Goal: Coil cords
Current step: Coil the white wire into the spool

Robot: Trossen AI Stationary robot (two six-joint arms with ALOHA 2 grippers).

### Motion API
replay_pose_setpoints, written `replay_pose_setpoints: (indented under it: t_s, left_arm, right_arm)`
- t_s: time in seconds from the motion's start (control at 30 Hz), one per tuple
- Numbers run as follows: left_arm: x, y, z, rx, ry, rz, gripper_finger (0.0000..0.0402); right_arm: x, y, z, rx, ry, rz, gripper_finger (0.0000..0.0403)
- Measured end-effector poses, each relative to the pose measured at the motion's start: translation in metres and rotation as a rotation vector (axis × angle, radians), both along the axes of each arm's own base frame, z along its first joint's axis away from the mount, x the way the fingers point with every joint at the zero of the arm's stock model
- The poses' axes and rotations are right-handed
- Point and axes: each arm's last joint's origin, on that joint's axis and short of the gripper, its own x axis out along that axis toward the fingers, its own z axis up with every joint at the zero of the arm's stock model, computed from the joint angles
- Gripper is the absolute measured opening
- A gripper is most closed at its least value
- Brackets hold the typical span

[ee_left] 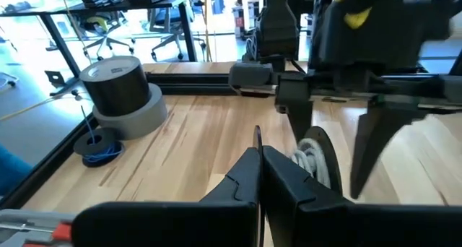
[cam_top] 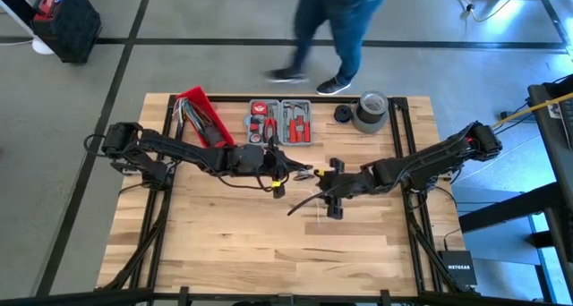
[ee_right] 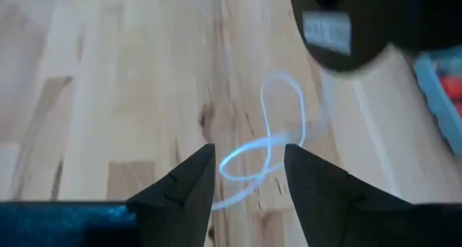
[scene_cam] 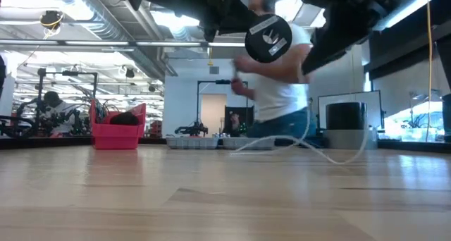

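A black spool disc with a white label [scene_cam: 268, 38] hangs above the table's middle; turns of the white cord [ee_left: 304, 157] lie against it. From it the white cord sags in loose loops [ee_right: 268, 142] onto the wood [scene_cam: 310, 148]. My left gripper [ee_left: 258, 154] is shut at the spool. My right gripper [ee_right: 249, 167] is open, tilted down over the cord loops, one finger either side of them, touching nothing. In the left wrist view the right gripper [ee_left: 330, 176] stands by the spool. A dark line that is the right arm's own cable runs out past the right gripper. My left gripper comes in nearly level from the table's left. A thin dark edge [ee_left: 257, 136] stands up between its shut fingertips, pinched there; I take it for part of the spool, though the fingers hide the join. The spool is lifted clear, and the white cord hangs slack from it.
Along the far edge stand a red bin [cam_top: 201, 114], an open tool case [cam_top: 279, 121] and a grey tape roll with a black roll on top [cam_top: 370, 112]. A small blue coil [ee_left: 97, 147] lies beside the rolls. A person [cam_top: 336, 29] walks past beyond the far edge.
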Motion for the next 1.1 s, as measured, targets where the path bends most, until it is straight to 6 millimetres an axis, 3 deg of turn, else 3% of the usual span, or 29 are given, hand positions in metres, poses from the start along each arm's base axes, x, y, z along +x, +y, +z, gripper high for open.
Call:
replay_pose_setpoints:
  t_s: [0.27, 0.6, 0.8, 1.1]
  left_arm:
    - [0.0, 0.0, 0.0, 0.002, 0.003, 0.003, 0.0]
    - [0.0, 0.0, 0.0, 0.002, 0.001, 0.003, 0.0]
    - [0.0, 0.0, 0.0, 0.002, 0.001, 0.003, 0.0]
    - [0.0, 0.0, 0.0, 0.004, 0.002, 0.003, 0.0]
  right_arm:
    - [-0.014, -0.009, -0.018, -0.121, 0.122, -0.171, 0.0172]
    - [-0.018, -0.008, -0.055, -0.008, -0.231, -0.061, 0.0172]
    - [-0.019, -0.008, -0.061, 0.055, -0.32, -0.071, 0.0172]
    - [-0.008, -0.004, -0.08, 0.077, -0.321, -0.073, 0.0172]
